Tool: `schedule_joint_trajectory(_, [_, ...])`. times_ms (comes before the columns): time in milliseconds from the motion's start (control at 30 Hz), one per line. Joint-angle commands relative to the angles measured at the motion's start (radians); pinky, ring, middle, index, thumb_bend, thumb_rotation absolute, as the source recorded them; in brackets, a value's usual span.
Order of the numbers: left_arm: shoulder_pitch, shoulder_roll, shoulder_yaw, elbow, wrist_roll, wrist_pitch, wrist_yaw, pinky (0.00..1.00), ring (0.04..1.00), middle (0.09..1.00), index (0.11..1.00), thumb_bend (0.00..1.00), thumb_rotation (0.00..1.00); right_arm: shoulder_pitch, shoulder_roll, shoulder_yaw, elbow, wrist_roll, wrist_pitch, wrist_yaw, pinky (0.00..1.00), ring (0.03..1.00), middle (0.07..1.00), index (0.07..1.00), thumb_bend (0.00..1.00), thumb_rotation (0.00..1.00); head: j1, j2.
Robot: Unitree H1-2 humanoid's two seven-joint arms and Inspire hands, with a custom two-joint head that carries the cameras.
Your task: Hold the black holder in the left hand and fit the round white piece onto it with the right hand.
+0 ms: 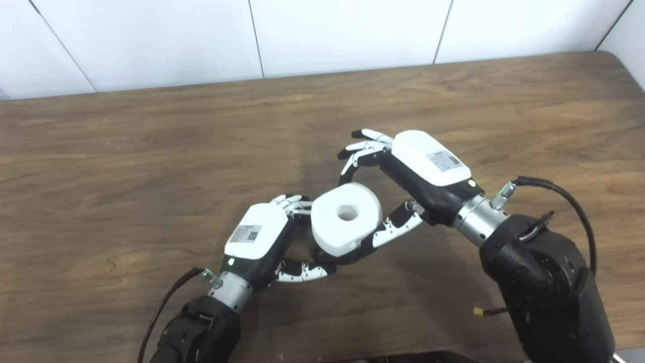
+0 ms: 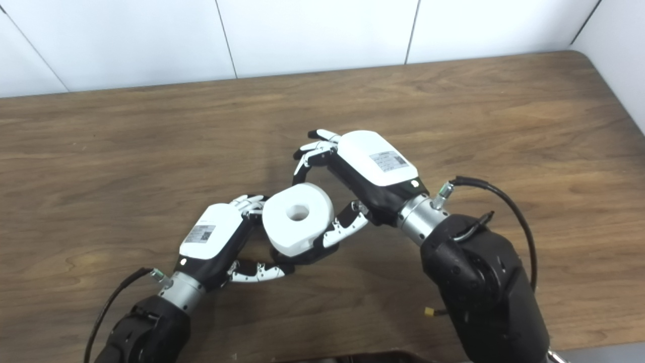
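Centrally, above the brown wood-grain table (image 1: 151,151), sits the round white piece (image 1: 345,216), a thick plastic disc with a hexagonal-looking hole through its middle, tilted so its flat face points up toward the cameras. Under its lower edge a sliver of the black holder (image 1: 336,257) shows, mostly hidden by the disc. The left hand (image 1: 262,237) is closed around this pair from the left, fingers wrapped behind the disc and thumb reaching along beneath it. The right hand (image 1: 403,176) is at the disc's right side: its thumb presses against the rim, while its fingers arch apart above the disc's far edge, whether touching it I cannot tell. Each hand carries a white back cover with a small printed label; the left one shows a square code, but no writing is legible. A white panelled wall (image 1: 352,30) runs behind the table.
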Motion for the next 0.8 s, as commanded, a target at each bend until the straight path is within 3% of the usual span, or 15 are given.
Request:
schedule_joint_trajectory(0, [0.005, 0.019, -0.002, -0.007, 0.004, 0.003, -0.031, 0.90, 0.873, 0.798, 0.486, 0.52, 0.06, -0.025, 0.003, -0.014, -0.041, -0.003, -0.008, -0.009, 0.77, 0.923, 0.797, 0.483, 0.52, 0.15, -0.001, 0.000])
schedule_joint_trajectory(767, [0.004, 0.018, 0.000, -0.014, -0.002, 0.007, -0.037, 0.90, 0.873, 0.799, 0.486, 0.52, 0.06, -0.010, 0.004, -0.022, -0.018, 0.008, -0.024, -0.014, 0.77, 0.918, 0.793, 0.482, 0.52, 0.15, -0.004, 0.010])
